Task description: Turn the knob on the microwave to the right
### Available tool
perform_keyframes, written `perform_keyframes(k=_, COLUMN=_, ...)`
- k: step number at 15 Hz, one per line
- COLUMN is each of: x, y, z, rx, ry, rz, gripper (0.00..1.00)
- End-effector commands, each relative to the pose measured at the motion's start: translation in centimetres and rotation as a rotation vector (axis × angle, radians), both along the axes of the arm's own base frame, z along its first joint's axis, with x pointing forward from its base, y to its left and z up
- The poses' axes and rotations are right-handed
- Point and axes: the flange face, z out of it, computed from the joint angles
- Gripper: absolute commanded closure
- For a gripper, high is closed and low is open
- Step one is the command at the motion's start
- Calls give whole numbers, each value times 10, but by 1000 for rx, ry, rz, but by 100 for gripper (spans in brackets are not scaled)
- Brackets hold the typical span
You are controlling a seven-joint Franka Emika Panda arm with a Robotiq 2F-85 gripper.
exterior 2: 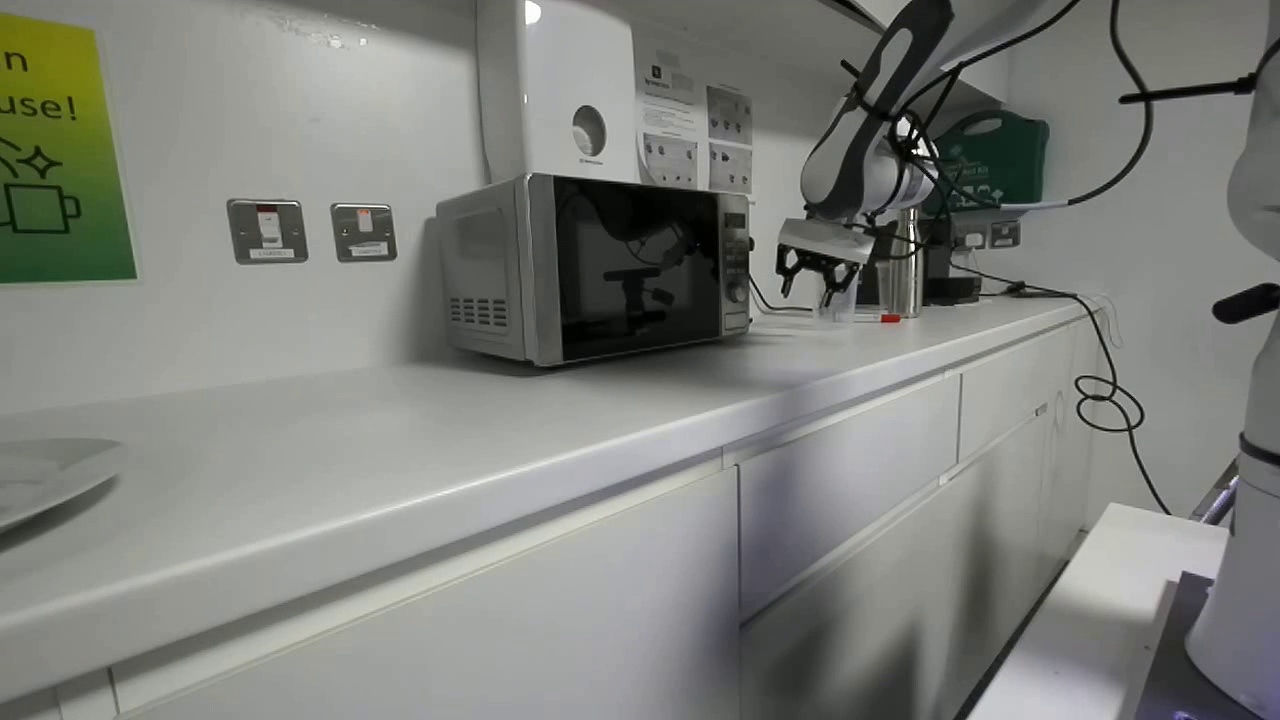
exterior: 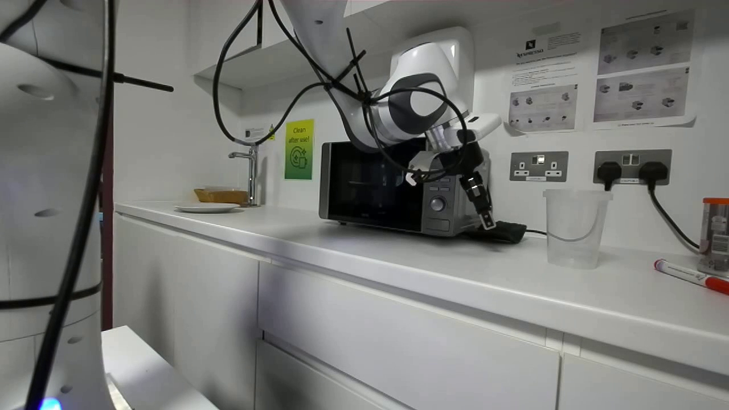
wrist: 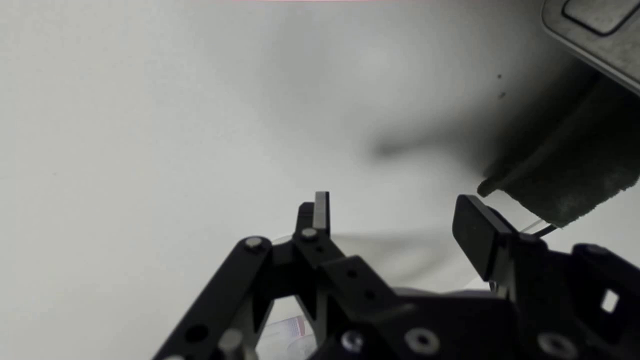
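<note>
The silver-grey microwave (exterior: 376, 188) with a dark glass door stands on the counter; it also shows in an exterior view (exterior 2: 640, 270). Its round silver knob (exterior: 437, 204) sits low on the control panel and also shows in an exterior view (exterior 2: 738, 291). My gripper (exterior: 487, 221) hangs beside the panel's right side, pointing down above the counter, apart from the knob. In an exterior view the gripper (exterior 2: 806, 293) shows two spread fingers. In the wrist view the gripper (wrist: 395, 210) is open with nothing between its fingers. Only a microwave corner (wrist: 607, 50) shows there; the knob is out of view.
A dark cloth-like item (exterior: 504, 232) lies beside the microwave. A clear bucket (exterior: 576, 228), a red-and-white marker (exterior: 692, 276) and an orange-lidded jar (exterior: 715, 236) stand or lie further right. A white wall box (exterior 2: 560, 90) is above the microwave. A plate (exterior: 208, 208) lies far left.
</note>
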Motion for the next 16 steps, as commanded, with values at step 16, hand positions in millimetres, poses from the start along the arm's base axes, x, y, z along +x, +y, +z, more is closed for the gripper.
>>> perform_keyframes(k=16, x=-14, y=-7, z=62, rx=4, ry=117, rz=15, gripper=0)
